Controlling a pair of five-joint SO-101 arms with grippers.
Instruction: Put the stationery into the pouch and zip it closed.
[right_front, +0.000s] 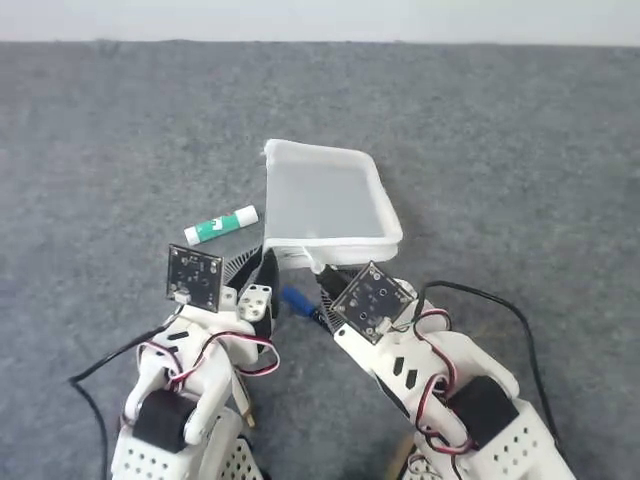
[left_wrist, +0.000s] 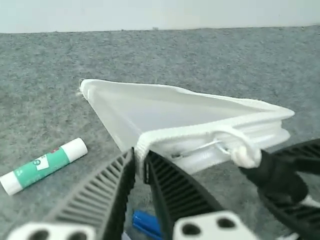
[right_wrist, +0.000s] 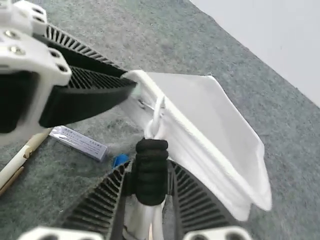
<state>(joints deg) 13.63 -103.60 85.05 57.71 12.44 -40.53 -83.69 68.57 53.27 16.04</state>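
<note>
The left gripper (left_wrist: 139, 159) is clenched almost fully on the near hem of the pouch (right_front: 325, 200), at its 7 o'clock corner. The right gripper (right_wrist: 150, 169) is clamped on the black zipper pull (right_wrist: 150, 155), just beside the left one on the same edge. The pouch is translucent white with a stitched rim and sits mid-table. Its zippered edge faces 6 o'clock toward the arms. A green-and-white glue stick (right_front: 221, 225) lies on the carpet (right_front: 500, 130) at the pouch's 9 o'clock. Its long axis runs from 8 to 2 o'clock.
</note>
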